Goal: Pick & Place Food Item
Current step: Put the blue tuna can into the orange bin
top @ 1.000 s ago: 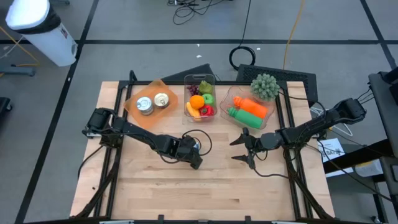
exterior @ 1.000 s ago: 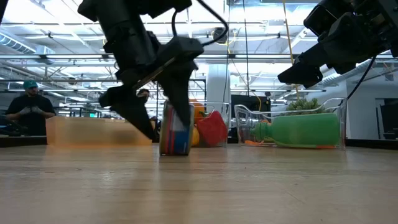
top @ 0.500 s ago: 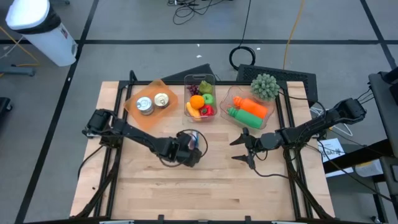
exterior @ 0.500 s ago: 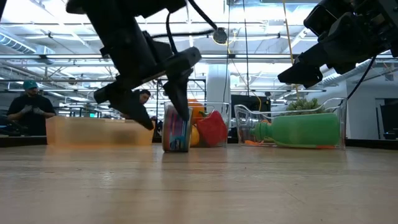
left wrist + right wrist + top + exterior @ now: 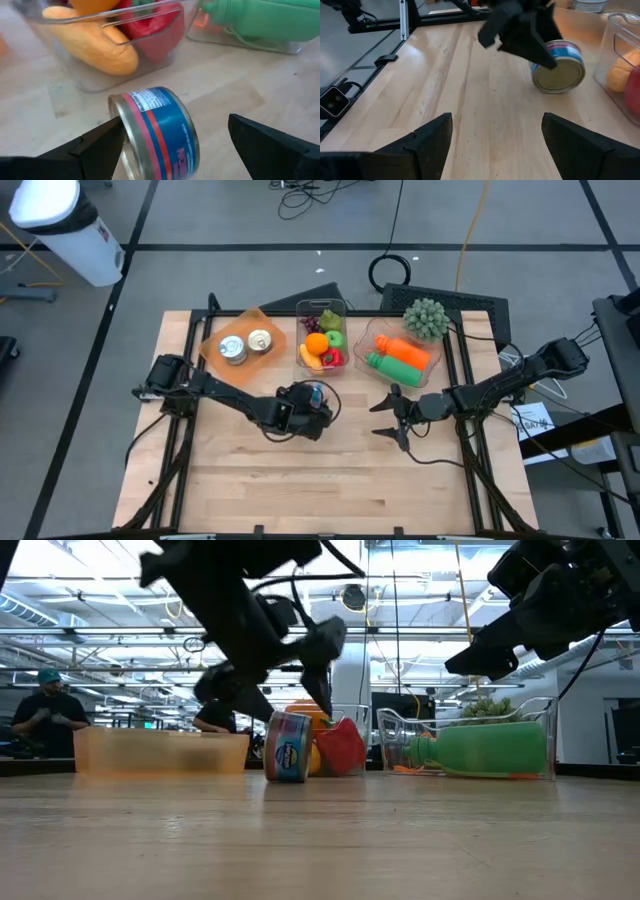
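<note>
Can on its side by the fruit bin

The blue-and-red can (image 5: 154, 131) lies tipped on the surface (image 5: 300, 480), just in front of the clear fruit bin (image 5: 321, 338). The left gripper (image 5: 312, 402) straddles it, fingers spread and not clamping. The right gripper (image 5: 385, 418) hangs open, well apart from the can.

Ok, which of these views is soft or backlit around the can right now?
Low view: left arm is a dark backlit silhouette against bright ceiling lights, and the can is a bit soft. Left wrist view: can is sharp, bins behind it blurred. High view: evenly lit.
</note>
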